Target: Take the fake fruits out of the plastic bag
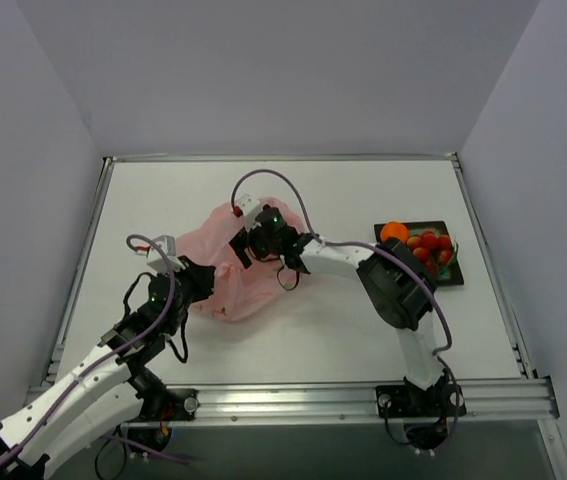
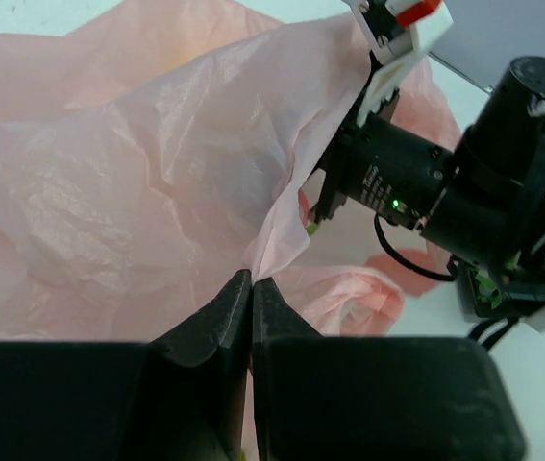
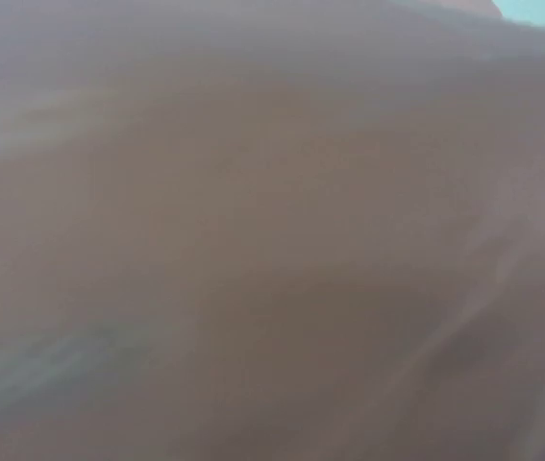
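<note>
Pink plastic bag [image 1: 210, 240] lies crumpled mid-table. The tray [image 1: 455, 278], well to its right, holds an orange ball [image 1: 394, 231] and red berries [image 1: 431, 246]. The left gripper [image 2: 251, 280] is clamped on the bag's edge. The right gripper [image 1: 243, 247] is inside the bag mouth, fingers hidden, so can't tell its grip.

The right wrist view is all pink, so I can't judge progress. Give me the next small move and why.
Probably ease the right fingers deeper into the plastic bag and feel for a fruit: the left fingers pinch the bag's edge, holding it up, and the right wrist camera sees only pink film.
</note>
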